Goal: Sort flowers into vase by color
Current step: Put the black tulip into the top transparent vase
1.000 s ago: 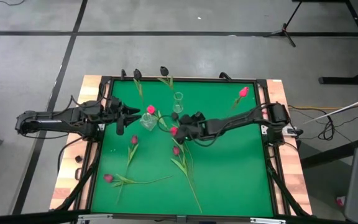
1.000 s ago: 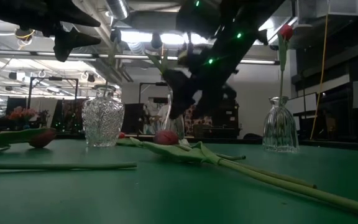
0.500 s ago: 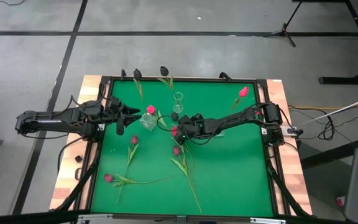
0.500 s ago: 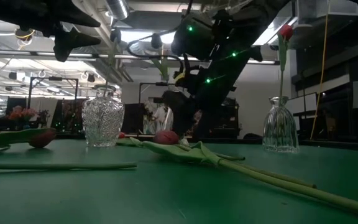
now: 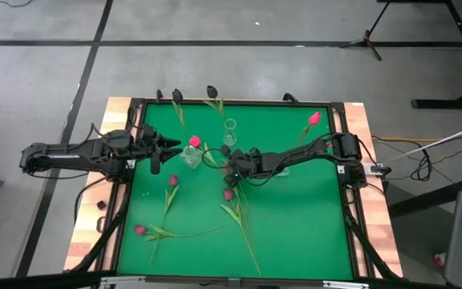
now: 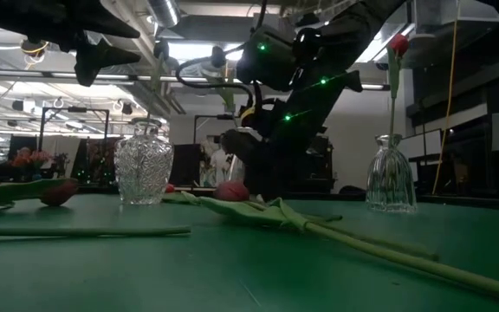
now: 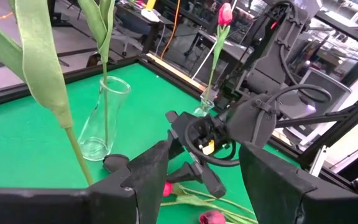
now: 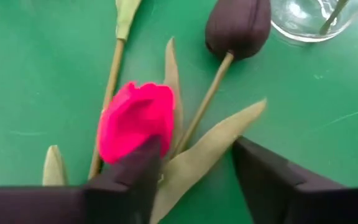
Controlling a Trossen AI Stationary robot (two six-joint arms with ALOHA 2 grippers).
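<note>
Now my right gripper (image 8: 191,168) is down on the green table (image 5: 295,217) near its middle, its two fingers (image 8: 135,171) standing apart around the leaves just below a bright pink tulip (image 8: 135,121); one finger touches the pink head, but nothing is clamped. Beside that flower lies a dark tulip (image 8: 238,25), its stem crossing the pink one's leaves, and just past its head is the base of a clear glass vase (image 8: 309,18). Seen from above, my right gripper (image 5: 229,171) is just beside the cut-glass vase (image 5: 191,156), which carries a dark flower (image 5: 195,141). My left gripper (image 5: 167,147) hovers near the table's left edge, on the other side of that vase, fingers spread and empty. A slim vase (image 5: 229,128) stands toward the far edge with green stems in it, and another pink tulip (image 5: 314,118) stands upright in a vase near the far right corner. More tulips lie flat: a magenta one (image 5: 172,181) left of the middle, one (image 5: 140,229) near the near left corner, and one (image 5: 228,194) with a long stem running toward the near edge.
</note>
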